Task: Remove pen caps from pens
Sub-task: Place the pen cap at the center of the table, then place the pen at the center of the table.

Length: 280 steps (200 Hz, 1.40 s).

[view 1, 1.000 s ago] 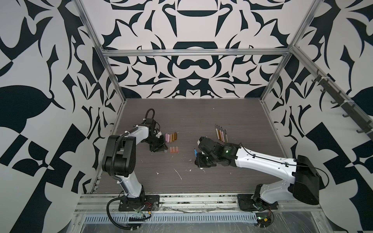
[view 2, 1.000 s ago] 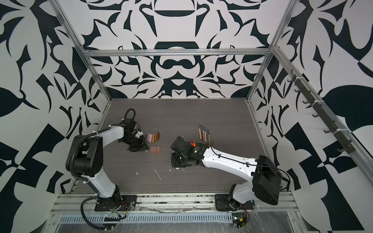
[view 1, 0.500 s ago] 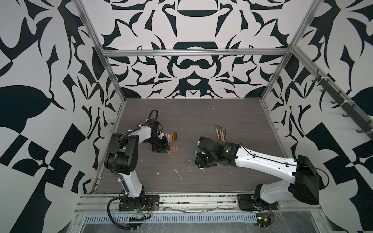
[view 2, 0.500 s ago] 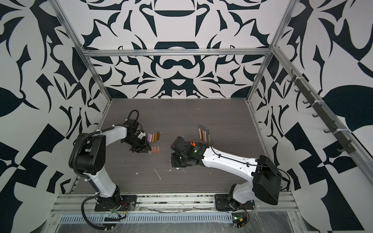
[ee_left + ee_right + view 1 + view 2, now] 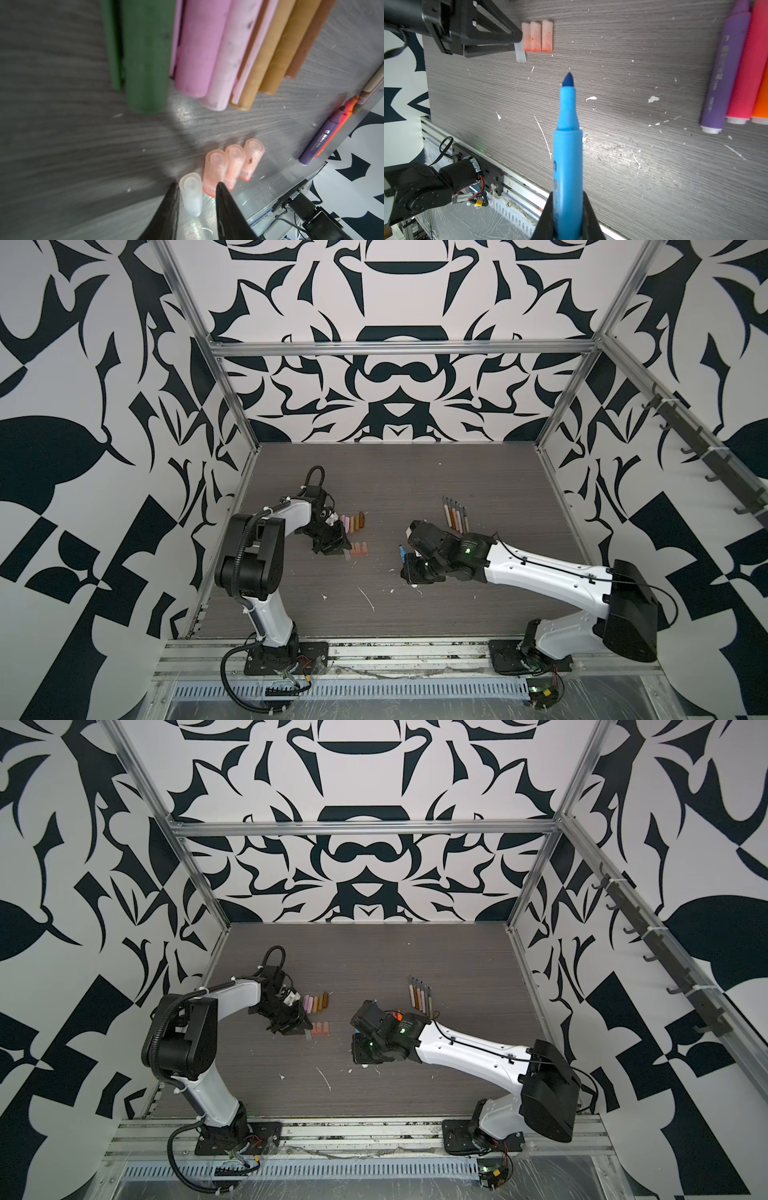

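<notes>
My left gripper [image 5: 197, 185] [image 5: 338, 549] stands open low over the table. A clear pen cap [image 5: 190, 193] [image 5: 520, 53] lies on the table between its fingers, beside three translucent pinkish pen caps [image 5: 228, 164] [image 5: 359, 548] [image 5: 321, 1028]. Just behind them lies a row of longer caps: green [image 5: 145, 56], pink [image 5: 199, 52], tan [image 5: 268, 54] and brown [image 5: 307, 41]. My right gripper [image 5: 568, 207] [image 5: 405, 560] is shut on an uncapped blue pen [image 5: 568, 145], held above the middle of the table with its tip bare.
Purple [image 5: 724, 68], pink-red [image 5: 745, 62] and orange [image 5: 762, 93] pens lie side by side under my right arm. Several thin pens [image 5: 455, 514] [image 5: 419, 994] lie in a row further back. White flecks [image 5: 653, 99] dot the table.
My left gripper has opened and let the clear cap go onto the table beside the pinkish caps. My right gripper has held still with the blue pen.
</notes>
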### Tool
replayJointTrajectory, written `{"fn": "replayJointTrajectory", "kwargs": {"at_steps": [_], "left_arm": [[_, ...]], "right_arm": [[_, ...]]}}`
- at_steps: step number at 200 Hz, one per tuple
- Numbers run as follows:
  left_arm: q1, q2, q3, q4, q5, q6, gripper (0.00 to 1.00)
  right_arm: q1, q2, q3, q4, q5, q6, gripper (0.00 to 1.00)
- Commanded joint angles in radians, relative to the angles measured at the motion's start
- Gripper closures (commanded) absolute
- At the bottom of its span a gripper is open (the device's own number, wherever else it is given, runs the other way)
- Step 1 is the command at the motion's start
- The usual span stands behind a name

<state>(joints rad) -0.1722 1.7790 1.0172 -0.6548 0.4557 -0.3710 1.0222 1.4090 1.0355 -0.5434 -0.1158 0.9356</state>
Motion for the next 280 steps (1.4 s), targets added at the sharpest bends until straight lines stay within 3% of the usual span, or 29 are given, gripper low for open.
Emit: {"fn": "replayJointTrajectory", "kwargs": {"at_steps": [1,95,142,189,280], "left_arm": [[-0.001,-0.023,0.002,-0.002,0.036,-0.022,0.67],[0.000,-0.036,0.019,0.000,0.062,-0.054,0.66],[-0.001,-0.034,0.025,-0.011,0.059,-0.048,0.66],[0.000,-0.042,0.026,-0.022,0.045,-0.046,0.66],[0.004,-0.145,0.072,-0.072,0.061,-0.062,0.66]], "right_arm": [[-0.003,0.004,0.044,-0.003,0.004,-0.017,1.00],[-0.012,0.014,0.044,0.004,0.001,-0.025,1.00],[-0.075,0.040,0.084,-0.054,0.021,-0.099,1.00],[-0.149,0.118,0.122,-0.108,0.150,-0.163,1.00],[-0.150,0.391,0.303,-0.281,0.347,-0.262,1.00]]}}
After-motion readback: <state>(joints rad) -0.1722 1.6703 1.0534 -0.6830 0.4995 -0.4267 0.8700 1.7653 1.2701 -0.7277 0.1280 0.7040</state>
